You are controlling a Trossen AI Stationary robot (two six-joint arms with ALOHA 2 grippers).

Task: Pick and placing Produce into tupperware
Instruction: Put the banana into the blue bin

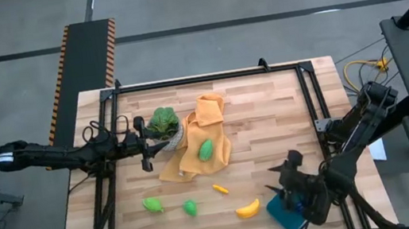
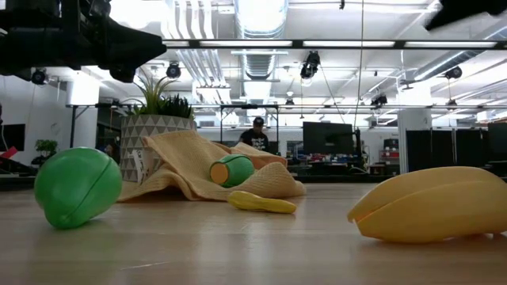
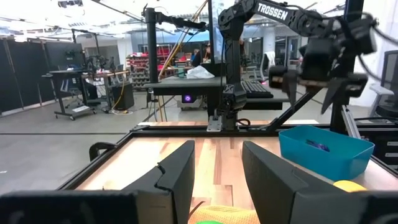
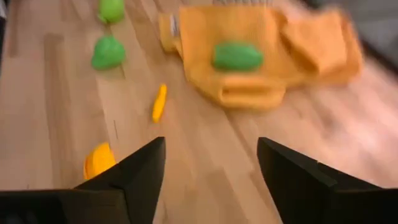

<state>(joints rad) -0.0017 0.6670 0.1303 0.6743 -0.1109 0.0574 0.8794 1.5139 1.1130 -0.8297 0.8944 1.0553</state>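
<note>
Produce lies scattered across the desk (image 1: 268, 113) — two green pieces (image 1: 152, 205) near the front left, a third green piece (image 1: 205, 150) on the orange cloth (image 1: 208, 114), a small orange-yellow piece (image 1: 220, 188), then the banana (image 1: 247, 209). Left hand (image 1: 143, 143) waits beside the potted plant (image 1: 162, 122), fingers parted and empty. Right hand (image 1: 289, 171) hovers over the teal tupperware (image 1: 283, 214) at the front right — open, holding nothing
</note>
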